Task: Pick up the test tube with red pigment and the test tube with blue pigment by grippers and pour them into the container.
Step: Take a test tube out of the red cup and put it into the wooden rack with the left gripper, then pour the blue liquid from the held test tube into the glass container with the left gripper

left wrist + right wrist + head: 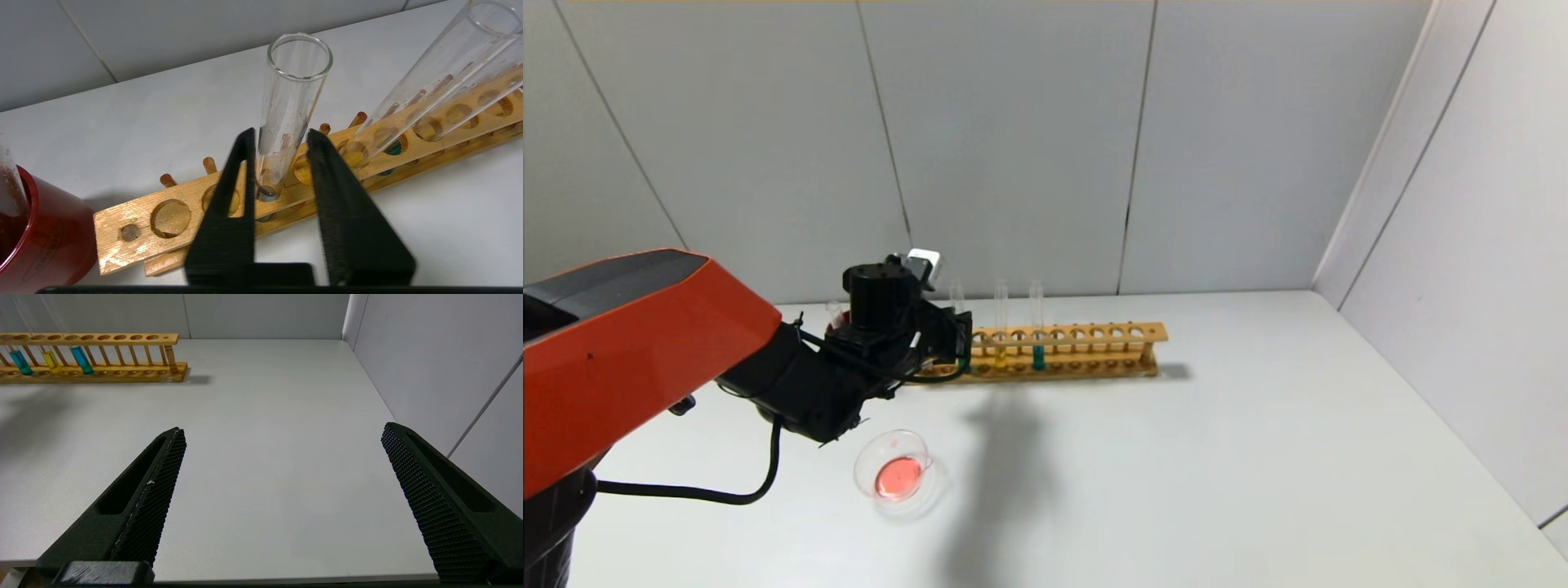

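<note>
Two black fingers of my left end effector [281, 132] are clenched on the slim clear glass test tube with blue pigment [292, 102], one on each side of its lower half, just above the top rail of the long wooden tube rack [110, 232]. The tube stands upright in a hole near the rack's left end, with its open mouth up and well clear of the fingers. In the head view this grip sits left of centre, in the middle band of the frame.

Further right along the rack stand a clear tube with yellow liquid [1001, 355] and another with teal liquid [1038, 355]; I leave both alone.

The small round clear glass dish [866, 457] sits on the white table [1258, 449] in the lower left-centre of the head view, closer to me than the rack and almost directly below the left arm. It already holds a pool of red liquid, so I judge the red pour is done. A dark red opaque cup [53, 228] stands just beside the rack's left end.

What matters next: the tube's long axis is vertical, so it has to come straight up out of its hole before swinging towards the dish. The left arm is the nearer one by far.

My right end effector [282, 428] hangs released, fingers wide, over bare table well away from the rack.
</note>
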